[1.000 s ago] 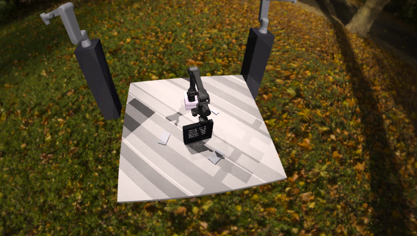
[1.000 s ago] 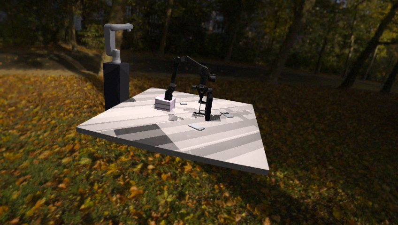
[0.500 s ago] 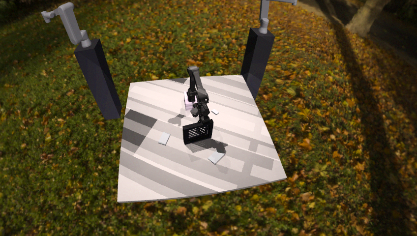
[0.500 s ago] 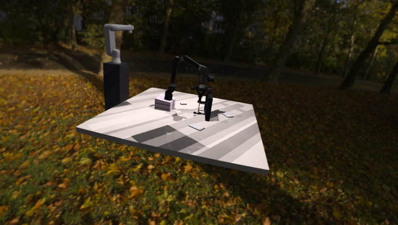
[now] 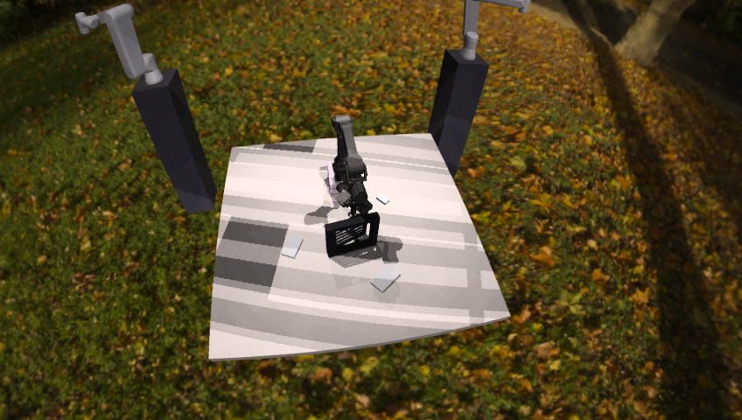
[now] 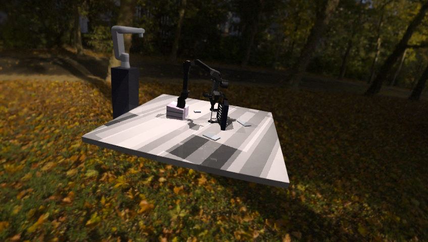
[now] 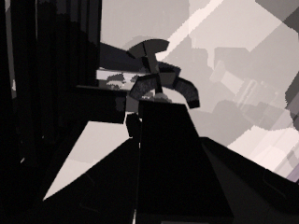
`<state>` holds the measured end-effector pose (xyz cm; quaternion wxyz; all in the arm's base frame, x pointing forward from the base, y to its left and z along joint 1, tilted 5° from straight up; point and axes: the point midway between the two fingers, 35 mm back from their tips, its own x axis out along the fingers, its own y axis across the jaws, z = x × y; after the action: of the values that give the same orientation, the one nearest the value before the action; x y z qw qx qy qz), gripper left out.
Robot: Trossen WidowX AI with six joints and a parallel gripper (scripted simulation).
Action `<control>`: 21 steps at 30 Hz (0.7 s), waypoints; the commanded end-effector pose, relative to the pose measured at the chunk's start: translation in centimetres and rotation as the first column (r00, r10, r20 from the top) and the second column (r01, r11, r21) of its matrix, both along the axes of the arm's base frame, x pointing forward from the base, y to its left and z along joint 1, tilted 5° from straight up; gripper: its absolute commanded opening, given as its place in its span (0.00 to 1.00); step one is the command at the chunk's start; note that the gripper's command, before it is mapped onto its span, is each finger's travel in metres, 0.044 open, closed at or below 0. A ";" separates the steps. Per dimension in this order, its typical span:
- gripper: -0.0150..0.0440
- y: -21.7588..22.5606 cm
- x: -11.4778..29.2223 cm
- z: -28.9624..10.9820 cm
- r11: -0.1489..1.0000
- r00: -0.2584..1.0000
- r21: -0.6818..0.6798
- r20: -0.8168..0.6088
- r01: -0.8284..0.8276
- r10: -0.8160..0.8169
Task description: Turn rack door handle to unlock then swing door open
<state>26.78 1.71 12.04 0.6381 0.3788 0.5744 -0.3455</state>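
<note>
The black louvered rack door point(image 5: 347, 234) point(image 6: 220, 115) point(image 7: 67, 47) stands part-way out of its black frame point(image 5: 375, 234) point(image 6: 225, 116), on the arm's side. A gap shows at the frame's right side in the top view; the exact angle cannot be told. My gripper point(image 5: 356, 212) point(image 6: 212, 109) point(image 7: 167, 147) points down beside the door and is shut on the upright handle point(image 7: 151, 64). The handle's lower part shows beyond the fingertips in the wrist view; the rest is hidden by the fingers. How far it is turned cannot be read clearly.
Flat pale tiles lie left of the frame point(image 5: 292, 246) point(image 6: 211, 136), on its far side from the arm point(image 5: 385, 278) point(image 6: 244, 123) and near the arm point(image 5: 382, 199) point(image 6: 197, 111). The arm stands on a pink block point(image 6: 177, 111). Grey arms on dark pedestals stand beyond the table.
</note>
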 end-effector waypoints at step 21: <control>0.28 -3.8 -3.0 -0.3 0.931 0.932 -0.044 -0.005 -0.361 0.362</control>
<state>24.01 -1.57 11.74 0.6892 0.2722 0.6215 -0.2543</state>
